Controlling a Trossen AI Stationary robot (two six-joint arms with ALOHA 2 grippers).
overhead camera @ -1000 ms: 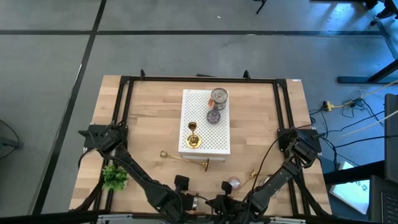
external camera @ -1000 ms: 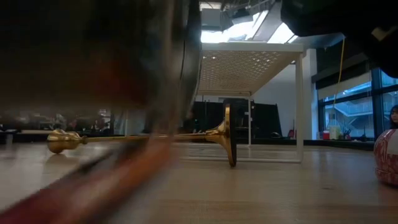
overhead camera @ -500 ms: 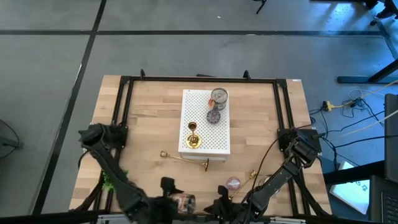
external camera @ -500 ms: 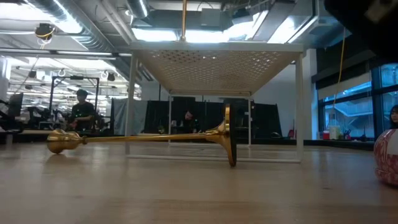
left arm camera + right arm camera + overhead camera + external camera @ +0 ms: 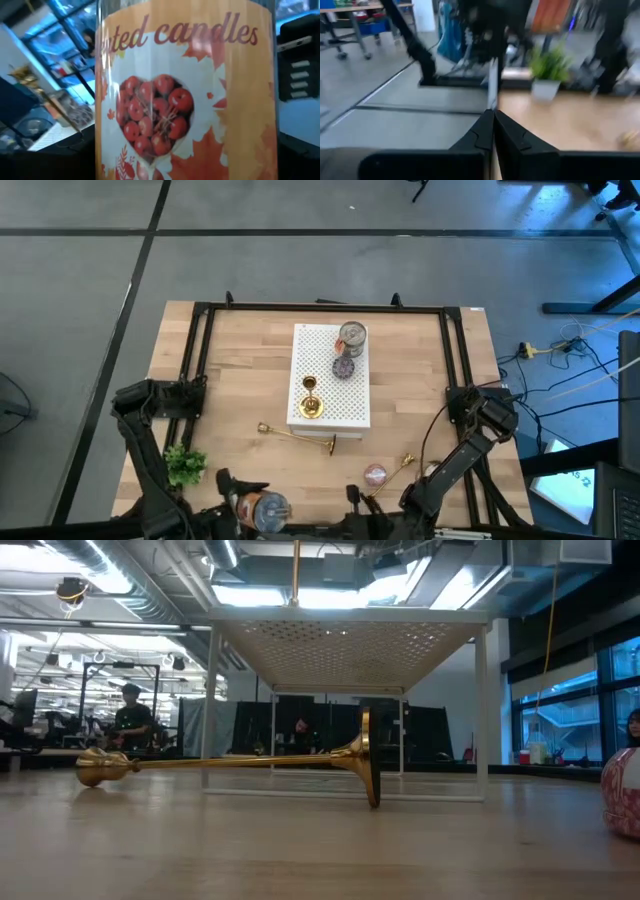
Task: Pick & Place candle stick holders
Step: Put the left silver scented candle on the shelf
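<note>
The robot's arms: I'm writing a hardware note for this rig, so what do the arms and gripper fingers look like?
Both arms are dark, jointed and slim. The left arm and right arm rise from black bases at the table's sides. The right gripper has two black, angular fingers tapering to points. Dark cables run along the arms.

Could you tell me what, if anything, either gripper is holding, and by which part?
The left gripper holds a candle jar by its sides; the right gripper is shut on nothing.
</note>
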